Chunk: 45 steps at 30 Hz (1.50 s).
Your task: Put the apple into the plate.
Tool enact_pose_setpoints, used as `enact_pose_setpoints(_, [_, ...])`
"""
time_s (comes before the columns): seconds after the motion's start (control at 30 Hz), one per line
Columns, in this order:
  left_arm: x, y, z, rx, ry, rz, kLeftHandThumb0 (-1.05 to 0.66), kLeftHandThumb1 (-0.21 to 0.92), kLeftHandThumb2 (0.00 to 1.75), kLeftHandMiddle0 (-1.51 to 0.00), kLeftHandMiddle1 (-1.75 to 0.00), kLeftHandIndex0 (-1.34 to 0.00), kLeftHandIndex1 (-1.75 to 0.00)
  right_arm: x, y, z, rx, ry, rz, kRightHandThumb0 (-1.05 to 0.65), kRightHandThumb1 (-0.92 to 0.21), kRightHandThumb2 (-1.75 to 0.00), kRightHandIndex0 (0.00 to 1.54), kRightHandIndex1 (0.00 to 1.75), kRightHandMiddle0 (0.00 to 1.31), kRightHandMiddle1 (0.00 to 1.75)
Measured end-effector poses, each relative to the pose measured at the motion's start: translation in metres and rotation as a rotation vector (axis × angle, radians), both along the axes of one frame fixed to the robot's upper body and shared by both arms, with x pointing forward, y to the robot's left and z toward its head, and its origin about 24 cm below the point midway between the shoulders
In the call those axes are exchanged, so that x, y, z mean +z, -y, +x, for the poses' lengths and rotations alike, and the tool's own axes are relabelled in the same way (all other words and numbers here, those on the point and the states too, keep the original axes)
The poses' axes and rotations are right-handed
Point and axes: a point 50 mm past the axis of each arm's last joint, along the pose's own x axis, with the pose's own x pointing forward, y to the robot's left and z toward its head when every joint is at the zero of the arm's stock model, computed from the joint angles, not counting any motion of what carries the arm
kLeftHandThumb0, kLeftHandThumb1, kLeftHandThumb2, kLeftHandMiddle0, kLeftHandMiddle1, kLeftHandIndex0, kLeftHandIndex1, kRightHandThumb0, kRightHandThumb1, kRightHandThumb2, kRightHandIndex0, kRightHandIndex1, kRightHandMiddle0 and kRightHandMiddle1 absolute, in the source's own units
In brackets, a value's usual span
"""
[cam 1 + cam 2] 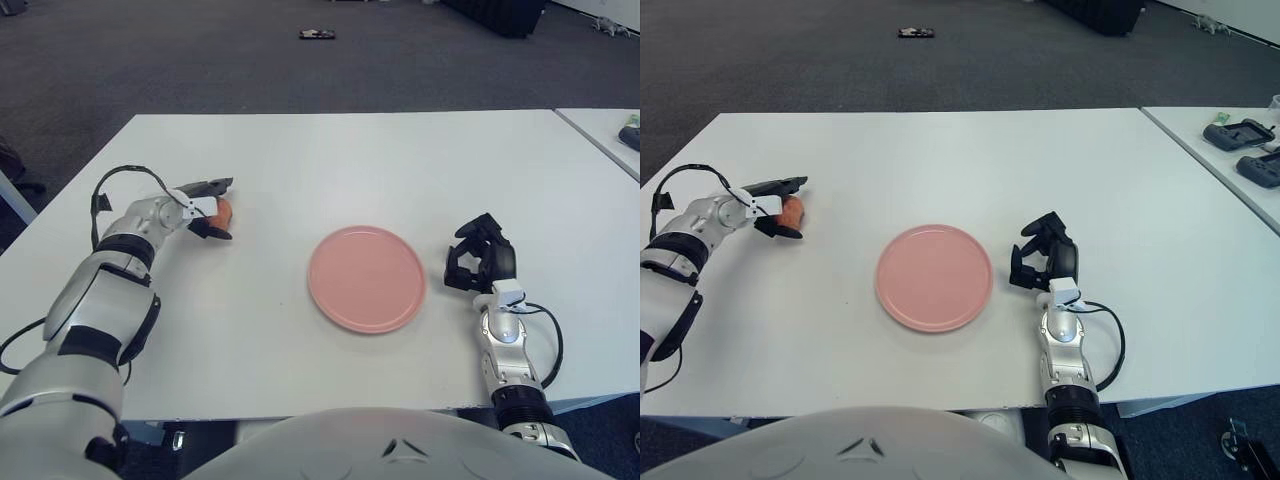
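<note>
A small orange-red apple [224, 211] sits on the white table [350, 150] at the left. My left hand [227, 209] is at the apple. One finger reaches straight over it and another sits below it, so the apple lies between the spread fingers and is partly hidden by the palm. A pink plate [366, 278] lies empty at the table's middle, well to the right of the apple. My right hand [480, 258] shows to the right of the plate, with its fingers curled and nothing in it.
A second white table [1230, 160] stands at the right with black controllers [1240, 133] on it. A small dark object [316, 34] lies on the grey floor beyond the table. A black cable [120, 180] loops off my left wrist.
</note>
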Motion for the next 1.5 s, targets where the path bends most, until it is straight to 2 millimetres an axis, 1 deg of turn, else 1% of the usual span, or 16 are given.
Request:
enact_pose_setpoints(0.33, [-0.004, 0.008, 0.002, 0.028, 0.049, -0.031, -1.02, 0.74, 0.32, 0.0, 0.0, 0.0, 0.0, 0.003, 0.0, -0.001, 0.007, 0.037, 0.004, -0.01, -0.05, -1.63, 0.81, 1.75, 0.58, 1.74])
enact_pose_setpoints(0.63, [-0.005, 0.009, 0.002, 0.034, 0.05, -0.035, -1.0, 0.75, 0.33, 0.0, 0.0, 0.0, 0.0, 0.004, -0.001, -0.002, 0.015, 0.051, 0.0, -0.01, -0.16, -1.51, 0.73, 1.74, 0.49, 1.75])
enact_pose_setpoints(0.67, [-0.005, 0.009, 0.002, 0.037, 0.05, -0.033, -0.94, 0.68, 0.42, 0.0, -0.31, 0.0, -0.2, 0.005, -0.001, -0.002, 0.015, 0.052, 0.0, -0.01, -0.18, -1.49, 0.73, 1.72, 0.48, 1.75])
enact_pose_setpoints(0.7, [-0.005, 0.009, 0.002, 0.039, 0.05, -0.031, -0.9, 0.64, 0.45, 0.0, -0.56, 0.0, -0.4, 0.005, -0.001, -0.002, 0.016, 0.053, 0.0, -0.01, -0.18, -1.48, 0.73, 1.72, 0.48, 1.75])
enact_pose_setpoints(0.73, [-0.006, 0.009, 0.002, 0.04, 0.049, -0.03, -0.84, 0.55, 0.57, 0.0, -0.95, 0.0, -0.72, 0.005, -0.001, -0.002, 0.016, 0.053, -0.001, -0.01, -0.19, -1.47, 0.73, 1.71, 0.47, 1.75])
enact_pose_setpoints(0.77, [-0.006, 0.009, 0.002, 0.041, 0.049, -0.028, -0.79, 0.5, 0.65, -0.08, -1.11, 0.0, -0.91, 0.005, -0.001, -0.002, 0.016, 0.054, -0.001, -0.01, -0.19, -1.47, 0.73, 1.71, 0.47, 1.75])
enact_pose_setpoints(0.8, [-0.006, 0.008, 0.002, 0.042, 0.047, -0.025, -0.71, 0.41, 0.78, -0.2, -1.34, 0.0, -1.19, 0.005, 0.0, -0.002, 0.015, 0.054, -0.001, -0.01, -0.19, -1.47, 0.73, 1.71, 0.47, 1.75])
enact_pose_setpoints(0.83, [-0.006, 0.008, 0.002, 0.042, 0.046, -0.022, -0.61, 0.34, 0.88, -0.36, -1.49, -0.03, -1.39, 0.005, 0.0, -0.002, 0.015, 0.054, -0.001, -0.01, -0.19, -1.47, 0.72, 1.72, 0.47, 1.75])
enact_pose_setpoints(0.87, [-0.006, 0.009, 0.002, 0.04, 0.045, -0.018, -0.54, 0.3, 0.96, -0.46, -1.58, -0.06, -1.52, 0.005, 0.0, -0.002, 0.015, 0.054, -0.001, -0.01, -0.19, -1.48, 0.72, 1.72, 0.47, 1.75])
enact_pose_setpoints(0.9, [-0.006, 0.009, 0.002, 0.037, 0.044, -0.013, -0.51, 0.28, 0.98, -0.5, -1.61, -0.06, -1.56, 0.005, 0.0, -0.002, 0.014, 0.054, -0.001, -0.01, -0.19, -1.48, 0.72, 1.73, 0.47, 1.75])
enact_pose_setpoints(0.93, [-0.006, 0.009, 0.003, 0.032, 0.043, -0.007, -0.44, 0.24, 1.05, -0.58, -1.66, -0.19, -1.63, 0.005, 0.0, -0.002, 0.014, 0.054, -0.001, -0.01, -0.19, -1.48, 0.72, 1.73, 0.47, 1.75])
enact_pose_setpoints(1.0, [-0.005, 0.01, 0.003, 0.019, 0.042, 0.012, -0.36, 0.2, 1.12, -0.66, -1.7, -0.32, -1.69, 0.005, 0.0, -0.002, 0.014, 0.055, -0.001, -0.01, -0.18, -1.5, 0.73, 1.74, 0.47, 1.75])
enact_pose_setpoints(1.03, [-0.004, 0.011, 0.004, 0.012, 0.044, 0.025, -0.05, 0.2, 1.24, -0.67, -1.72, -0.4, -1.71, 0.005, 0.0, -0.002, 0.015, 0.056, -0.002, -0.01, -0.16, -1.52, 0.74, 1.74, 0.49, 1.75])
enact_pose_setpoints(1.1, [-0.004, 0.013, 0.005, 0.004, 0.05, 0.037, 0.12, 0.19, 1.35, -0.7, -1.72, -0.47, -1.73, 0.005, -0.001, -0.002, 0.016, 0.06, -0.002, -0.01, -0.14, -1.54, 0.75, 1.74, 0.5, 1.75])
enact_pose_setpoints(1.23, [-0.004, 0.017, 0.006, 0.001, 0.066, 0.033, 0.02, 0.14, 1.5, -0.75, -1.71, -0.51, -1.74, 0.006, -0.001, -0.001, 0.018, 0.067, -0.001, -0.01, -0.13, -1.55, 0.76, 1.75, 0.5, 1.75])
enact_pose_setpoints(1.5, [-0.004, 0.021, 0.008, 0.016, 0.088, 0.017, 0.0, 0.1, 1.54, -0.81, -1.65, -0.54, -1.75, 0.006, -0.001, -0.001, 0.019, 0.071, -0.001, -0.01, -0.17, -1.5, 0.74, 1.72, 0.48, 1.75])
